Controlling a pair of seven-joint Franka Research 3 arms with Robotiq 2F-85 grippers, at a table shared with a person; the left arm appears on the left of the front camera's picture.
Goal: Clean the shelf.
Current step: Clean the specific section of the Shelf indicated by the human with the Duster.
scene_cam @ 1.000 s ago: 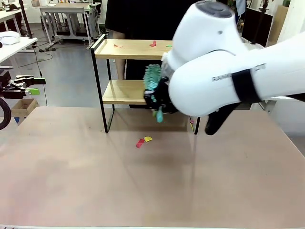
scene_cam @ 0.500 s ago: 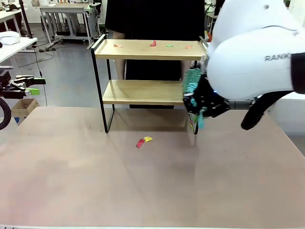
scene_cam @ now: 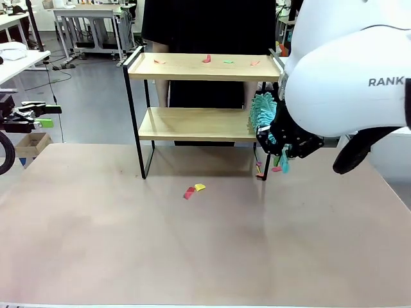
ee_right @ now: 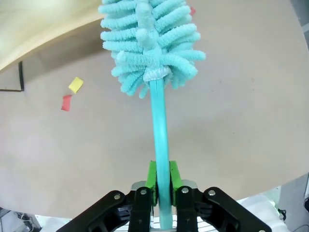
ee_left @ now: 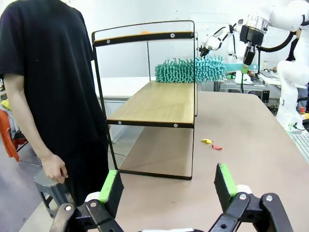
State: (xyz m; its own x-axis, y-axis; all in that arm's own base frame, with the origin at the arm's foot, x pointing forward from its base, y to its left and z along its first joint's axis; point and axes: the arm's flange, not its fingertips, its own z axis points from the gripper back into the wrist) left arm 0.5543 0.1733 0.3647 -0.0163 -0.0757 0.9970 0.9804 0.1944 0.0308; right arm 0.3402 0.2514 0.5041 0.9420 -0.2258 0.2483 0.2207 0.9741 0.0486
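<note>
The shelf (scene_cam: 192, 67) stands at the table's far side, with small coloured paper scraps (scene_cam: 206, 58) on its top board; its lower board (scene_cam: 186, 123) looks bare. My right gripper (scene_cam: 282, 146) hangs at the shelf's right end, shut on the handle (ee_right: 159, 130) of a teal fluffy duster (scene_cam: 262, 109). In the right wrist view the duster head (ee_right: 149, 43) points at the lower board's corner (ee_right: 38, 24). The left wrist view shows the duster head (ee_left: 190, 70) level with the gap between the boards of the shelf (ee_left: 159, 101). My left gripper (ee_left: 167, 186) is open and holds nothing, off the table's left side (scene_cam: 52, 114).
A red and a yellow scrap (scene_cam: 192, 190) lie on the table in front of the shelf, and more scraps (scene_cam: 276, 169) lie by its right leg. A person in black (scene_cam: 205, 25) stands right behind the shelf, one hand (ee_left: 54, 168) hanging down.
My right arm has swung right with the duster, from in front of the shelf's middle to its right end. The left gripper has stayed put.
</note>
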